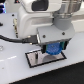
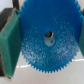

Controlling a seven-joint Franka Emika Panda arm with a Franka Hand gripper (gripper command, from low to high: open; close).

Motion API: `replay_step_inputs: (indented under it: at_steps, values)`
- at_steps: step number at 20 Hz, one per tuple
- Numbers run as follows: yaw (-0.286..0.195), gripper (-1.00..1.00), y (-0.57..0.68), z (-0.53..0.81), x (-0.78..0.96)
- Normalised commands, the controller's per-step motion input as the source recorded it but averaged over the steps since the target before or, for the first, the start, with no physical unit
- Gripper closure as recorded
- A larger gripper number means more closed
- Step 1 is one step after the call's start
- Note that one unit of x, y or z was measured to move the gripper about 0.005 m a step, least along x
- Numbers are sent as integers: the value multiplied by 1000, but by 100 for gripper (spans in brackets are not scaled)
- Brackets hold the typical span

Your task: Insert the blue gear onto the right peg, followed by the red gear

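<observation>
While the blue gear [image 2: 47, 40] filled nearly the whole wrist view, it was seen clamped between the fingers [image 2: 10, 40] — green pads pressed against its toothed rim on either side, with only the edge of the second pad in view. The centre hole of the gear was plainly shown, and something small and dark lay within or behind it; whether this was the right peg could not be told from the blur. Below the gear a strip of pale worktop [image 2: 45, 79] was visible.

In the exterior view, the gripper [image 1: 52, 49] was found low over the grey plate [image 1: 35, 58] with its black border, the blue gear held just above or at the plate's surface towards the exterior view's right end. The right peg itself was hidden, but the left one could be made out standing on the plate. The red gear was not to be seen in either picture.

The step in hand was judged to be the first — the seating of the blue gear on the right peg. Whether the gear had already been threaded could not be settled. The next move was thought to call for the hole to be kept centred on the pin, the gear lowered straight until flat on the plate, and only then the fingers parted and raised.
</observation>
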Motion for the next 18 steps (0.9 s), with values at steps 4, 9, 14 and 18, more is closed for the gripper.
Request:
replay_step_inputs:
  at_steps: [4, 9, 14, 18]
  values:
    - [0, 100, 10, -275, 65]
    - [0, 100, 53, -179, 35]
    - [0, 100, 112, -177, 0]
    - [0, -100, 116, -64, -40]
